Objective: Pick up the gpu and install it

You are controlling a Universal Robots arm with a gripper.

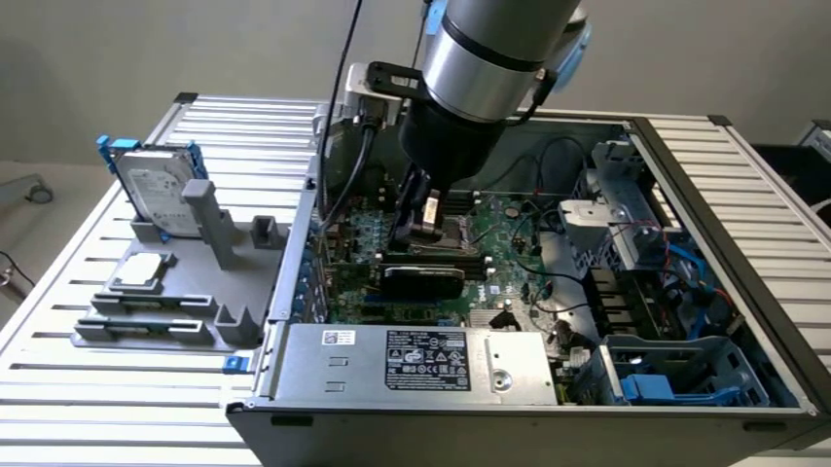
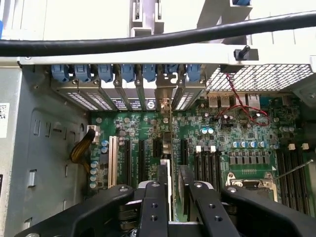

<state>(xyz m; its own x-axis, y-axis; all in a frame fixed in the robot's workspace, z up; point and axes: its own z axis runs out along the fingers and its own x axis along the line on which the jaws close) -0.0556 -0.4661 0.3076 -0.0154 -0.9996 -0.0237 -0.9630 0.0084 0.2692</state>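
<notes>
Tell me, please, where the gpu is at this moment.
In the exterior view, the gpu stands on edge inside the open computer case, near the middle of the green motherboard, just below the gripper.

The exterior view sits high up and off to one side. It looks down at a slant on the open computer case and the counter under it. It is far enough back to take in nearly the whole case, the grey holder at the exterior view's left, and the arm that hangs in from above. The wrist view sits on the arm and looks into the case from very near, toward the wall with the blue clips. A black cable crosses close to this camera. Both views share the green board inside the case.
</notes>
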